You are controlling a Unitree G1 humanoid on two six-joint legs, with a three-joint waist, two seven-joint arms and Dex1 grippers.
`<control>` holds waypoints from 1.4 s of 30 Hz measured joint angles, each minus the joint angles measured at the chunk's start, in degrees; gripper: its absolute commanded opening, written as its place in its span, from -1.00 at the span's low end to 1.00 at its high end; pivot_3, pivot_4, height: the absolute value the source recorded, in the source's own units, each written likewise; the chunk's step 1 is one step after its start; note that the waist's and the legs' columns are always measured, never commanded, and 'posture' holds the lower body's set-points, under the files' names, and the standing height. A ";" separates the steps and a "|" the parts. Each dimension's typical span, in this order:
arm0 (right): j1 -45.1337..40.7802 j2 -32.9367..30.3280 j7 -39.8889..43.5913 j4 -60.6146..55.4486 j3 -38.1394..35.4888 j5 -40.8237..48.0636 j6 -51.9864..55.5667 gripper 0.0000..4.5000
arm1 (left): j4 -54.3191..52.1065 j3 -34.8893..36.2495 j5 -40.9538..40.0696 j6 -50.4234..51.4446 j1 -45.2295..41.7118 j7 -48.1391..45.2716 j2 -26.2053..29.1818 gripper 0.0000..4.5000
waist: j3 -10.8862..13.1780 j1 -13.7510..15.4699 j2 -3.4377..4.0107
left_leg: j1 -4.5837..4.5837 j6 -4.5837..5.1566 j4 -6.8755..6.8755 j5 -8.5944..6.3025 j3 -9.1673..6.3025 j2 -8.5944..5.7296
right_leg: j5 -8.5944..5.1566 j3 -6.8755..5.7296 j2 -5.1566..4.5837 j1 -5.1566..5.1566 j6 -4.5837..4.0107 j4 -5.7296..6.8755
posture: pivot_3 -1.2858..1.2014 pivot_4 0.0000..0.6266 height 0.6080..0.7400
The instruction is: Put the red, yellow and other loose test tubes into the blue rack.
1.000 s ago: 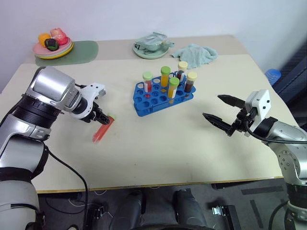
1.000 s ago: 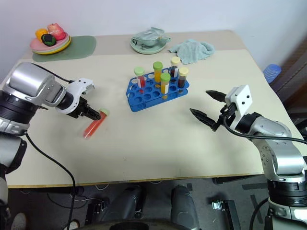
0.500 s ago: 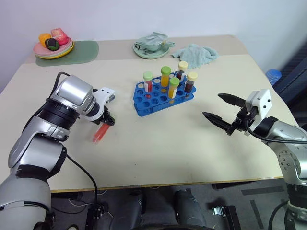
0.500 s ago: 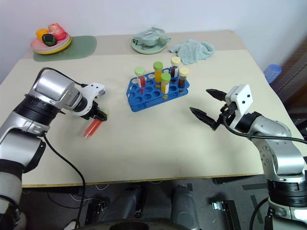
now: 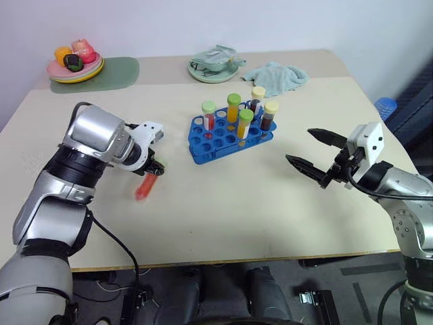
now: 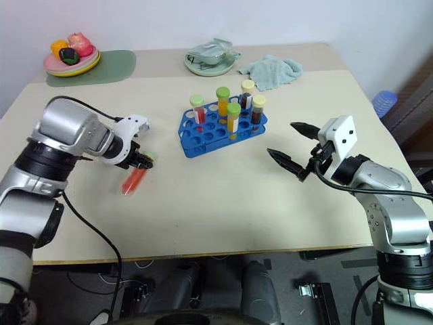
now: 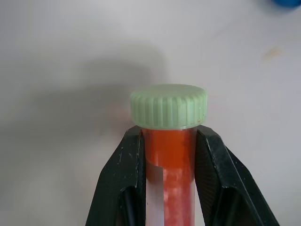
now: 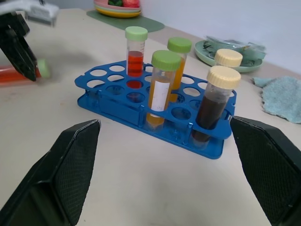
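On the left of the table [image 5: 223, 196], a red test tube [image 5: 144, 185] is clamped just below its green cap by the left end effector [image 5: 155, 169]. The blue rack [image 5: 230, 138] is set centrally, five tubes upright. The right end effector [image 5: 315, 154] is held wide open, empty.

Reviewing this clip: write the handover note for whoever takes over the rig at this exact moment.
Left gripper: shut on the red test tube, just below its green cap, near the table.
Right gripper: open, holding nothing, to the right of the blue rack.
Done: five capped tubes stand in the rack.
Left: carry the red test tube to a free hole and seat it upright.
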 measured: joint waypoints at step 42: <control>10.57 -4.29 -1.02 -8.41 -12.93 4.54 7.21 1.00 | 10.11 6.27 24.58 -94.85 17.97 10.24 -36.26 -0.66 | -0.02 2.04 0.01 | 0.00 0.08 0.10 -0.04 0.15 0.00 | 0.05 0.00 -0.04 0.17 -0.03 -0.29 | 0.03 -0.52 1.00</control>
